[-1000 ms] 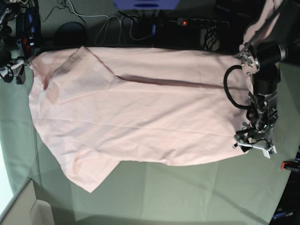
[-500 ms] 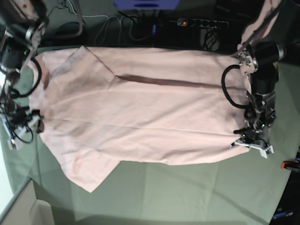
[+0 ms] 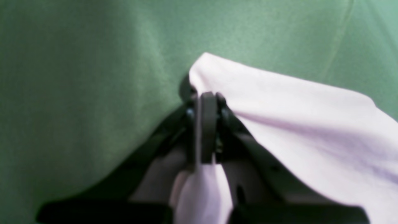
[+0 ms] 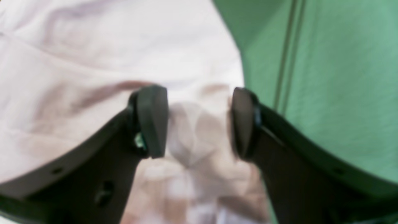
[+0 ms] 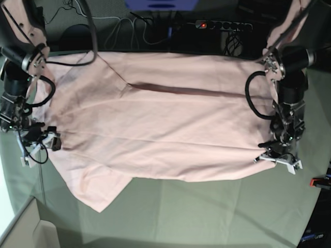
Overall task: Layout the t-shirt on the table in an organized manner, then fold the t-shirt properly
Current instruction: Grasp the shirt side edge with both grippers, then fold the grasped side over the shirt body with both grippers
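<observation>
The pale pink t-shirt lies spread across the grey-green table, one sleeve pointing to the near left; no lettering shows. At the shirt's right edge, my left gripper is shut on the fabric. In the left wrist view its closed pads pinch a fold of the t-shirt over the table. My right gripper is at the shirt's left edge. The right wrist view shows this gripper open, its fingers straddling the t-shirt beside the bare table.
A power strip with a red light and loose cables lie beyond the table's far edge. A red clamp sits at the right edge. A pale box corner shows at the near left.
My right arm has swung from the shirt's far left corner down along its left edge. My left gripper has closed on the shirt's right edge.
</observation>
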You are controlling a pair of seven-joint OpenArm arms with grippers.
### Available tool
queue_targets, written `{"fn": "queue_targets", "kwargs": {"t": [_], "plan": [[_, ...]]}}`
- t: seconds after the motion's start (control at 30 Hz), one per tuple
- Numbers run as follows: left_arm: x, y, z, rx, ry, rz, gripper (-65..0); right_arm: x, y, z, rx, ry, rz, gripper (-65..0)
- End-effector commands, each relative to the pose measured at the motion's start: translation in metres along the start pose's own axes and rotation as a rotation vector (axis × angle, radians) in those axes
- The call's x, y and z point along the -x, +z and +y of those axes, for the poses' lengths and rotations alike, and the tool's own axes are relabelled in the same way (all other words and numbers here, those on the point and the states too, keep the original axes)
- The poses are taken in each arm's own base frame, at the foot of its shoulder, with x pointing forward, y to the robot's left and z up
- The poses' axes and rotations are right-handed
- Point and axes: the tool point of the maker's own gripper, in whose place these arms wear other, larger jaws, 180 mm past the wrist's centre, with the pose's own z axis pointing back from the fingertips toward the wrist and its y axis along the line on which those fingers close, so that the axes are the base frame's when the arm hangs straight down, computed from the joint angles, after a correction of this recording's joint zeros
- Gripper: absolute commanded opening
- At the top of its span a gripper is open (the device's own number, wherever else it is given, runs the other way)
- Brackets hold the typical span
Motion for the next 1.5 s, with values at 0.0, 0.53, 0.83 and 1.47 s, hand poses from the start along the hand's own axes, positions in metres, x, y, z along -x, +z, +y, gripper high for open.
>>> {"fn": "queue_targets", "kwargs": {"t": [0.0, 0.53, 0.83, 1.47], "plan": [[-0.026, 0.000, 0.000, -0.004, -0.003, -0.048, -64.9, -0.027, 0.005, -0.007, 0.012, 0.008, -0.062, -38.8], [-0.081, 0.059, -0.003, 0.088, 0.037, -0.186, -64.9, -0.045, 0.048, -0.039, 0.147, 0.019, -0.190, -65.0], [-0.060, 0.092, 0.011, 0.116, 0.052, -0.213, -64.9, 0.002, 0.095, -0.038, 0.269, 0.055, -0.154, -65.0], [0.006, 0.108, 0.043, 0.066, 0.033, -0.015, -42.7, 0.055, 0.108, -0.030, 0.265, 0.142, -0.031, -44.8]]}}
